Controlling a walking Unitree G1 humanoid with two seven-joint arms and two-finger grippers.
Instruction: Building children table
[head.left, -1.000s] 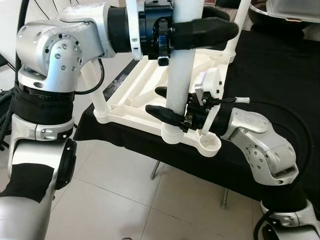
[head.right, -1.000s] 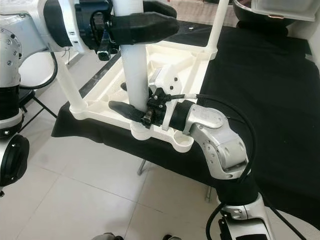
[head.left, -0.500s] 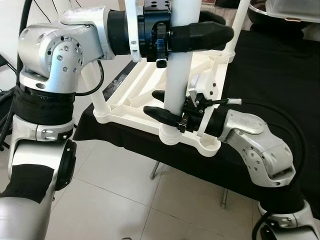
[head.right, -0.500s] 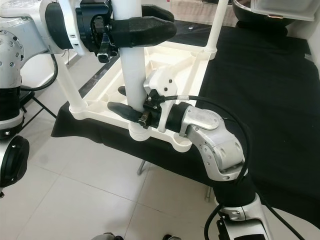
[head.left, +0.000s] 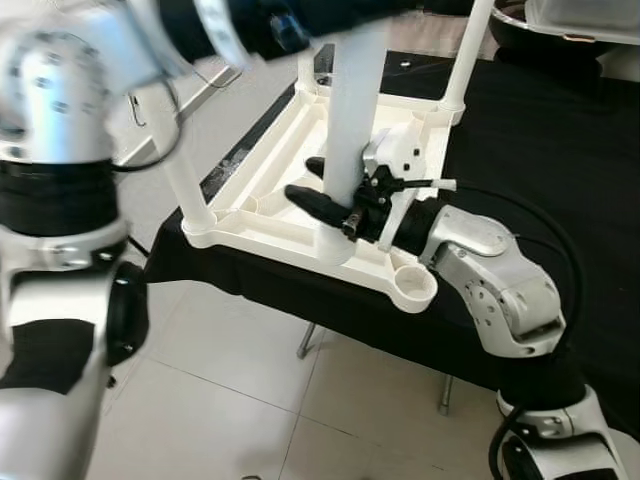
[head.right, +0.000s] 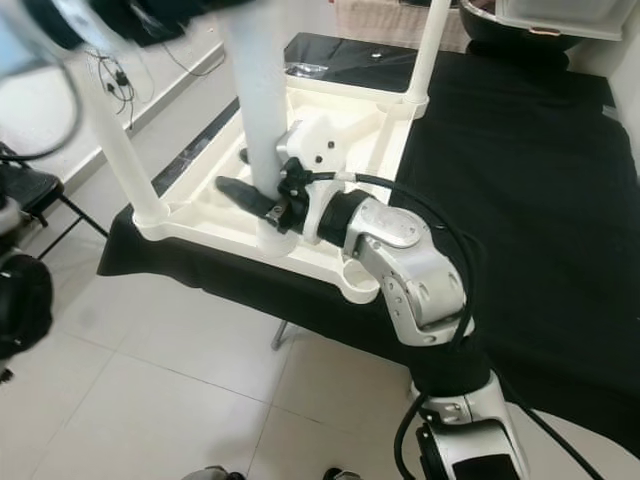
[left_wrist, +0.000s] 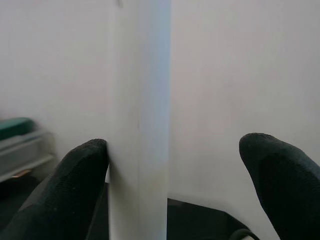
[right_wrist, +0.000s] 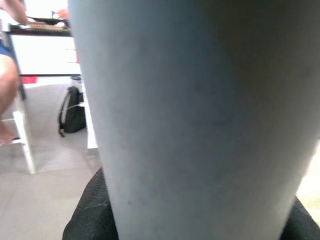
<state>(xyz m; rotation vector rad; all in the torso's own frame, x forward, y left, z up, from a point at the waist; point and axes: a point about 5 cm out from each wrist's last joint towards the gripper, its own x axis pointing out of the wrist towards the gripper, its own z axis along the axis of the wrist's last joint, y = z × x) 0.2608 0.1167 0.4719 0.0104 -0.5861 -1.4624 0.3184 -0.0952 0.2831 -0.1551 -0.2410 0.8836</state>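
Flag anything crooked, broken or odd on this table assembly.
Nothing looks broken. The white tabletop lies upside down on the black cloth, legs up. One corner socket is empty. The right pincer holds the leg upright away from its socket.

Bright daylight is washing everything out evenly; the left arm (head.left: 60, 90) is smearing with motion blur, and both wrist views are looking soft.
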